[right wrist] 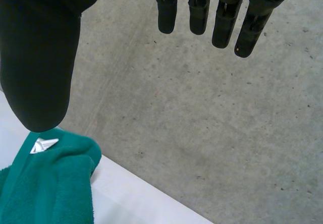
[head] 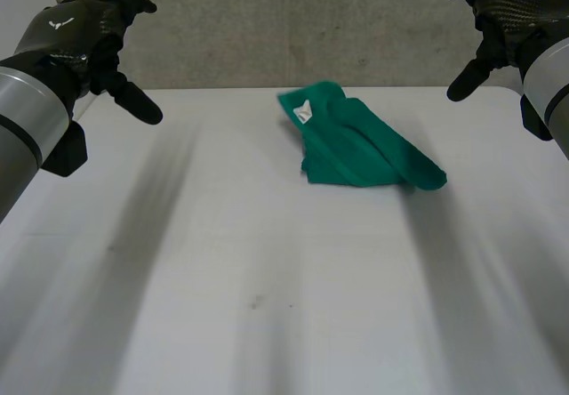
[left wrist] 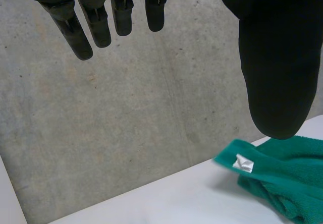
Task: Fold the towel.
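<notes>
towel (head: 364, 146) crumpled, perhaps half-folded (white tag (head: 304, 111) up) | left hand (head: 80, 26), right hand (head: 516, 4) raised; fingers apart

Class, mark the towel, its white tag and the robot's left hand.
towel (head: 369, 150), head view, middle of the cloth.
white tag (head: 304, 112), head view, centre of the label.
left hand (head: 76, 26), head view, back of the hand.

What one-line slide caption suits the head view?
Crumpled green cloth towel lies on the white table, with the black left hand and right hand open, clear of it.
</notes>
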Robot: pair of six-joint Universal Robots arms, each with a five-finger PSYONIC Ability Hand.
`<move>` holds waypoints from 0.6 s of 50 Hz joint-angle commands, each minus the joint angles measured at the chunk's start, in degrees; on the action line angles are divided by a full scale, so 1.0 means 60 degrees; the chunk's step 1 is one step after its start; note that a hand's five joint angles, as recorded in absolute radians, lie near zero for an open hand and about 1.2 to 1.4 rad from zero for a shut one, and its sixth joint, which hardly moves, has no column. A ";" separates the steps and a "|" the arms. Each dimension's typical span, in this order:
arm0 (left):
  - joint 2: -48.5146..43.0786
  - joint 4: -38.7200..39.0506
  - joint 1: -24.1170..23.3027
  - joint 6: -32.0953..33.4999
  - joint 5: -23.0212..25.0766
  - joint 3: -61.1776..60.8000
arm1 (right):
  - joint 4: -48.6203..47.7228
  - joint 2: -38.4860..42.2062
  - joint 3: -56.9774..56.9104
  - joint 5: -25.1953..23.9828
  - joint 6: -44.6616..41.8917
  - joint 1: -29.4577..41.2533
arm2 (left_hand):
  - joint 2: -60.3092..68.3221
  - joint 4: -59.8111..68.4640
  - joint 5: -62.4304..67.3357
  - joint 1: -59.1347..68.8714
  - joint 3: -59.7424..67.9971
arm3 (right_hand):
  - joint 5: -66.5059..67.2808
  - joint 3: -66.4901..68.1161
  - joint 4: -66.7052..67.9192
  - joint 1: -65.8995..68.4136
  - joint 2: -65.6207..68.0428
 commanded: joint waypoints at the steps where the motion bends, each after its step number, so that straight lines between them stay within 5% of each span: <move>1: -0.0053 -0.0001 -0.0007 0.0031 0.0009 -0.0013 | 0.0000 0.0008 -0.0001 -0.0014 -0.0014 0.0015 | -0.0277 -0.0279 -0.0448 -0.0247 -0.0389 | -0.0551 -0.0354 -0.0574 -0.0381 -0.0615; 8: -0.0083 -0.0001 -0.0007 0.0031 -0.0005 -0.0057 | 0.0116 0.0052 -0.0132 -0.0117 -0.0146 0.0001 | -0.0277 -0.0279 -0.0448 -0.0247 -0.0389 | -0.0551 -0.0354 -0.0574 -0.0381 -0.0615; 19: -0.0068 -0.0001 -0.0080 0.0017 -0.0006 -0.0072 | 0.0805 0.1544 -0.0556 -0.0791 -0.2563 0.0045 | -0.0277 -0.0279 -0.0448 -0.0247 -0.0389 | -0.0551 -0.0354 -0.0574 -0.0381 -0.0615; 30: -0.0551 0.0189 -0.0124 0.0090 -0.0006 -0.0057 | 0.0834 0.5513 -0.3426 -0.1112 0.0847 0.0118 | -0.0277 -0.0279 -0.0448 -0.0247 -0.0389 | -0.0551 -0.0354 -0.0574 -0.0381 -0.0615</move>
